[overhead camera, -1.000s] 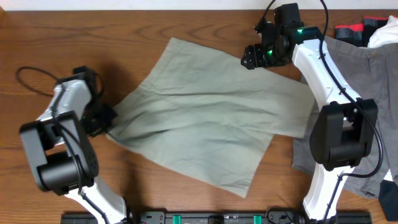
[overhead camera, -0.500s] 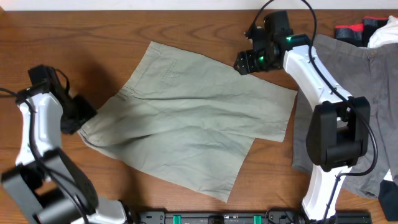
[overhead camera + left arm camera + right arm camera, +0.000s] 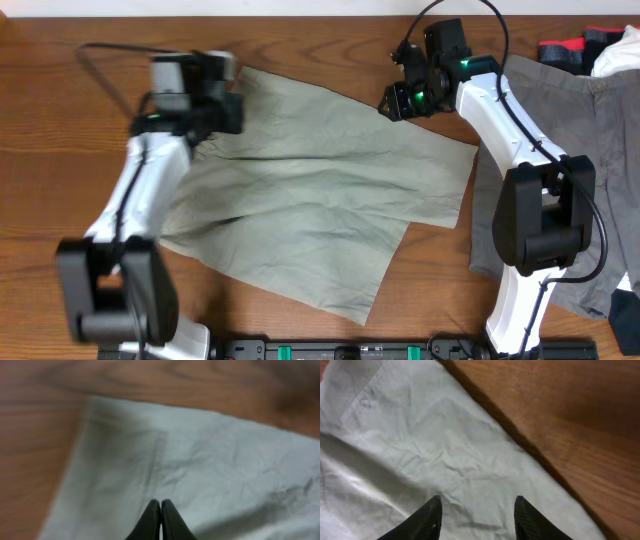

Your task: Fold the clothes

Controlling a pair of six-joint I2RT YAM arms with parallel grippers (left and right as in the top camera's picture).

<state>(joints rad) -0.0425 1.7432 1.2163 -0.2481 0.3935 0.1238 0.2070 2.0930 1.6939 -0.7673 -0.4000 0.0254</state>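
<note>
On wooden table (image 3: 60,100), khaki shorts (image 3: 320,200), grey shorts (image 3: 590,110)

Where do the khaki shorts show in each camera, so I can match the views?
Overhead: khaki shorts spread flat in the middle of the picture.
Left wrist: khaki shorts fill most of the picture; wood at left and top.
Right wrist: khaki shorts cover the left and bottom; wood at upper right.
Shared landmark: the wooden table along the shorts' edge.
</note>
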